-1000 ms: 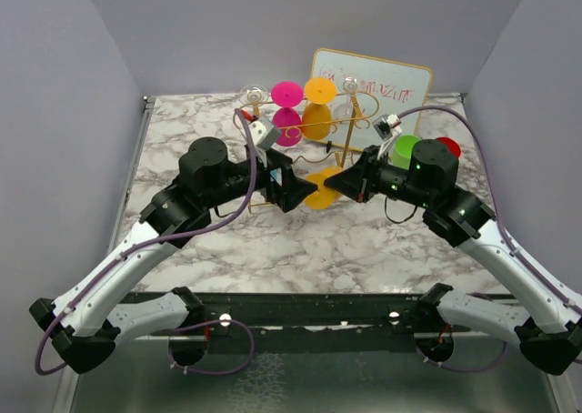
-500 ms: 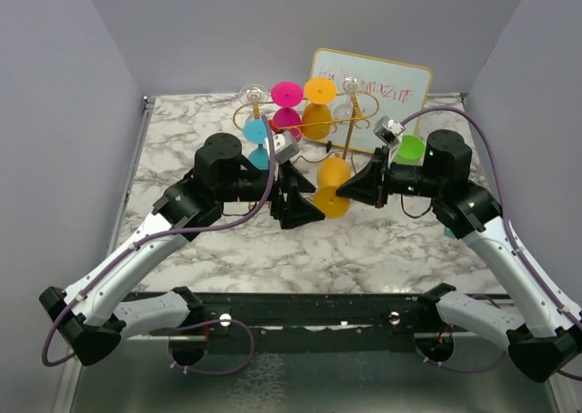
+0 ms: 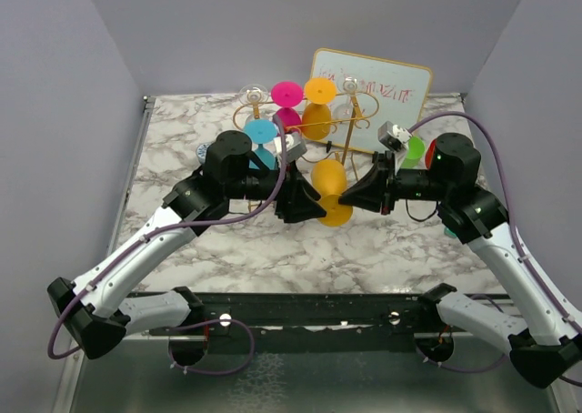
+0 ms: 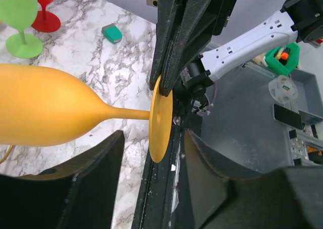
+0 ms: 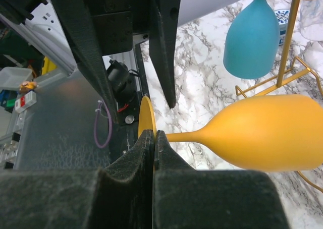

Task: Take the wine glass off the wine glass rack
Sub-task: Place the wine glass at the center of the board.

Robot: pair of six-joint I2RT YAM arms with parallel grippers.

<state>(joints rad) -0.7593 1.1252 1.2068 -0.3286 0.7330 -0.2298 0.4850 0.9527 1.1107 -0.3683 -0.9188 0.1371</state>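
The gold wire wine glass rack (image 3: 350,126) stands at the back with a pink (image 3: 286,95), an orange (image 3: 320,91) and a blue glass (image 3: 261,131) hanging on it. Another orange wine glass (image 3: 330,178) is off the rack, held in the air in front of it. My right gripper (image 3: 347,202) is shut on the rim of its round foot (image 5: 146,113); the bowl (image 5: 267,133) points away. My left gripper (image 3: 314,208) is open, its jaws on either side of the foot (image 4: 160,120) without touching it. The right gripper shows in the right wrist view (image 5: 154,138), the left in the left wrist view (image 4: 154,153).
A gold-framed whiteboard (image 3: 373,90) leans behind the rack. A green glass (image 4: 20,17) and a red glass (image 4: 45,7) stand on the marble table (image 3: 382,249) at the right, behind my right arm. A small teal block (image 4: 112,33) lies near them. Grey walls close three sides.
The held orange glass has turned more upright between the grippers. My left arm has swung right and forward, uncovering the blue glass. My right arm has drawn back to the right.
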